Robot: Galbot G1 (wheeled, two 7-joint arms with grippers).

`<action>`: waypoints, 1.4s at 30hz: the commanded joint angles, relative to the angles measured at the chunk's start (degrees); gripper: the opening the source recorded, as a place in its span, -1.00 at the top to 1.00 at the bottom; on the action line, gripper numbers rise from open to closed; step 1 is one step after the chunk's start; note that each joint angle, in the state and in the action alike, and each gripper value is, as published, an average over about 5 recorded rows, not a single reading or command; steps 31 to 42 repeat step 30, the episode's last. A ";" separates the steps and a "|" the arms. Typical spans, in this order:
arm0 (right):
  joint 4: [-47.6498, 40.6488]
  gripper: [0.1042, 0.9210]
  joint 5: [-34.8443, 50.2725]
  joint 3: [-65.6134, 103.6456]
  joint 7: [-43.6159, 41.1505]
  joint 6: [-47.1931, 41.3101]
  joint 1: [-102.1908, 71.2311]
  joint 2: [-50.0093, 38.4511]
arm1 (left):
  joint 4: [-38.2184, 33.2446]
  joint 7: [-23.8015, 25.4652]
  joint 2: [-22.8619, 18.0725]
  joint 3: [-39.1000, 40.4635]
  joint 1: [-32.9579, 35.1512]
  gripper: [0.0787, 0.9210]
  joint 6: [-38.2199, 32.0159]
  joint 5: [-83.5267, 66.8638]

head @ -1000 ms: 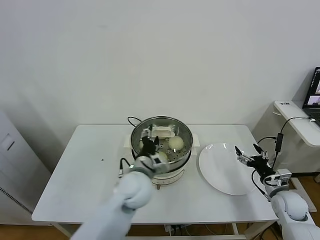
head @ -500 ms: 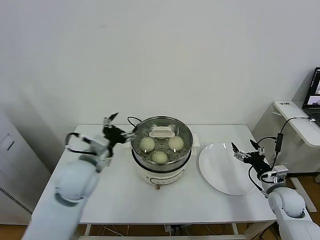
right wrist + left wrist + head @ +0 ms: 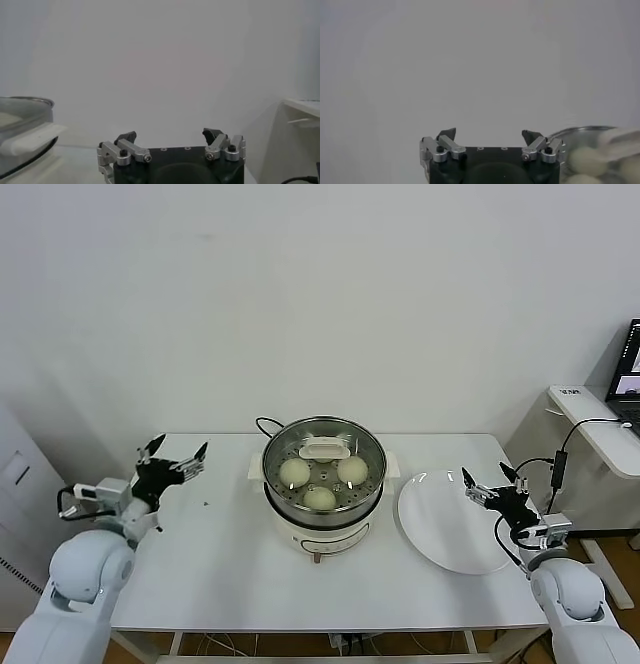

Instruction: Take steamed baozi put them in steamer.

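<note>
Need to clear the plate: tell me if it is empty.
Empty: the white plate shows only bare surface; three baozi sit in the steamer.

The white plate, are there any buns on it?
No, the white plate is bare; three buns sit in the steamer.

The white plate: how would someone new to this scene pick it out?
On the white table, look to the right of the steel steamer. The plate lies flat there, bare, by the right gripper; the baozi sit in the steamer.
</note>
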 commanded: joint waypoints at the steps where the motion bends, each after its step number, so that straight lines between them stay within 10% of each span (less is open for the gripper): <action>1: 0.33 -0.76 -1.59 0.59 0.17 -0.16 -1.56 1.35 | 9.10 -0.54 0.42 -3.23 4.94 -0.77 -7.83 -2.12; 42: 0.96 -0.76 -3.53 1.68 0.39 -0.57 -4.59 3.32 | 10.29 0.16 -0.01 0.45 5.83 -0.77 -7.28 -2.02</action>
